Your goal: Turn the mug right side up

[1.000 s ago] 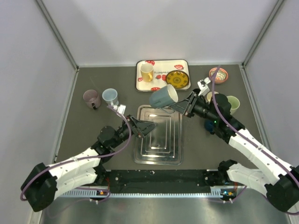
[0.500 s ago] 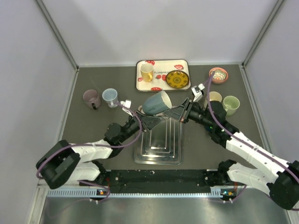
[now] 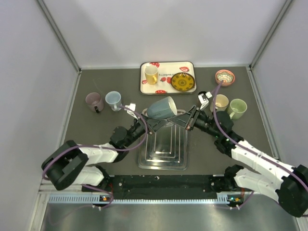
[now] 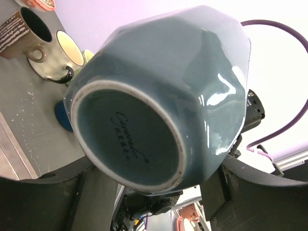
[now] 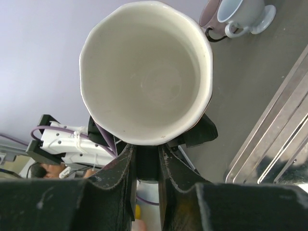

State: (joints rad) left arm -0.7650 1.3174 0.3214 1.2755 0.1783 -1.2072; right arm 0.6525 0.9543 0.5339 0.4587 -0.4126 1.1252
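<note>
While right pincer (image 3: 180, 118) pinches mug (image 3: 161, 107) aloft | left pincer (image 3: 156, 123) flanks base | contact unclear

Robot lab, plain walled test enclosure (image 3: 168, 29)

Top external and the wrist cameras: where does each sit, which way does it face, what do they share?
Top external: above, behind the bases, looking down at the table; both arms show, left gripper and right gripper meeting at the blue-grey mug.
Left wrist: on the left arm, facing the mug's base; own fingers flank it.
Right wrist: on the right arm, facing the mug's mouth; own fingers pinch its handle.
Shared: the mug, seen from opposite ends.
</note>
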